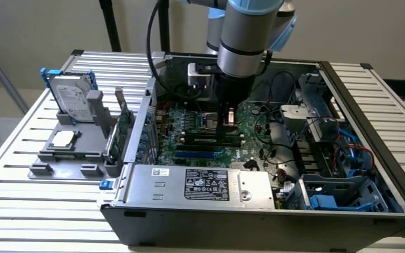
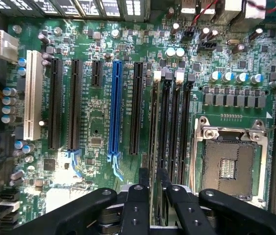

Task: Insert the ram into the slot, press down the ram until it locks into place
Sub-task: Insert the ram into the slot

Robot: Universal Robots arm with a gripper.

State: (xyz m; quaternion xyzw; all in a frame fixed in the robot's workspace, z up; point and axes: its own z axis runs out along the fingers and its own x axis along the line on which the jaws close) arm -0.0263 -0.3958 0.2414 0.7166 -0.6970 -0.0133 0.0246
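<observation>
Hand (image 1: 227, 119) is down inside the open case (image 1: 371, 132), fingers (image 2: 140, 196) clenched on a thin green strip seen edge-on: the ram (image 2: 155, 208). Its chips and label are hidden by the fingers and its near end is cut off at the frame edge. In the exterior view the arm (image 1: 241, 42) blocks part of the CPU socket (image 2: 228, 161). The ram is at the bank of black memory sockets mid-board, beside the CPU socket. The slot (image 2: 166, 122) is in that bank. I can't tell which socket the ram lines up with, or whether it touches. A blue socket (image 2: 114, 107) and a white socket (image 2: 31, 93) sit further across the board (image 2: 93, 127); board print is too small to read. The PSU (image 1: 188, 184) at the case's front edge has a black label, text unreadable. A tray (image 1: 61, 158) on the tabletop (image 1: 19, 211), beside the case at the exterior view's left, holds a hard drive (image 1: 72, 97), label unreadable, and an upright card (image 1: 124, 126).
</observation>
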